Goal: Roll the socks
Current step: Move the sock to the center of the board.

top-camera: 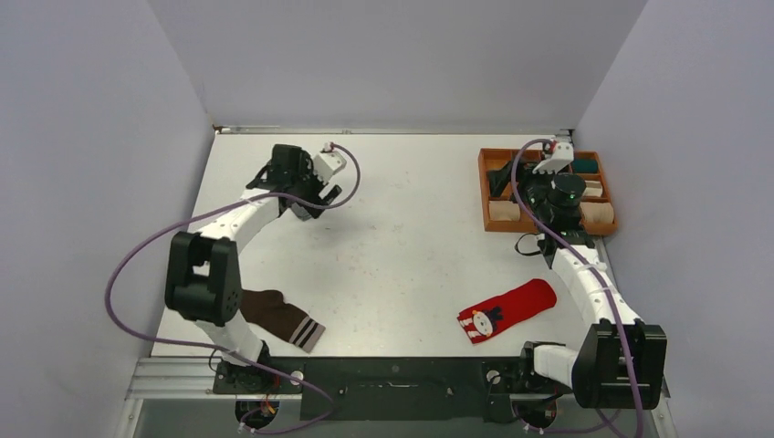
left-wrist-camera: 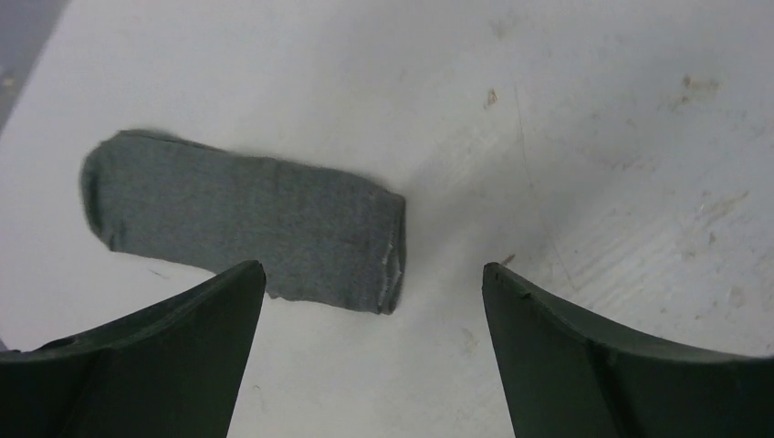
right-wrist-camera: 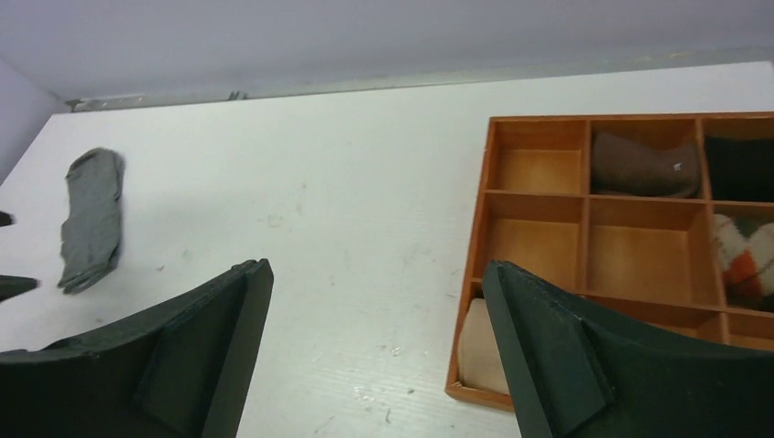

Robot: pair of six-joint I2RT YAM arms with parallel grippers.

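The grey sock (left-wrist-camera: 246,224) lies flat on the white table just past my left fingertips; it also shows in the right wrist view (right-wrist-camera: 91,219), near the far left corner. In the top view it is partly hidden under my left gripper. My left gripper (left-wrist-camera: 374,269) is open and empty above the table, at the far left in the top view (top-camera: 315,196). The dark brown sock with the striped cuff (top-camera: 283,319) lies at the near left edge. The red sock with the white figure (top-camera: 507,310) lies near right. My right gripper (right-wrist-camera: 376,265) is open and empty, over the tray's left edge (top-camera: 502,182).
A wooden compartment tray (top-camera: 484,192) stands at the far right and holds rolled bundles: beige (right-wrist-camera: 479,351), brown (right-wrist-camera: 643,164), cream and orange (right-wrist-camera: 744,255), teal (top-camera: 584,166). Walls close the table at the back and on both sides.
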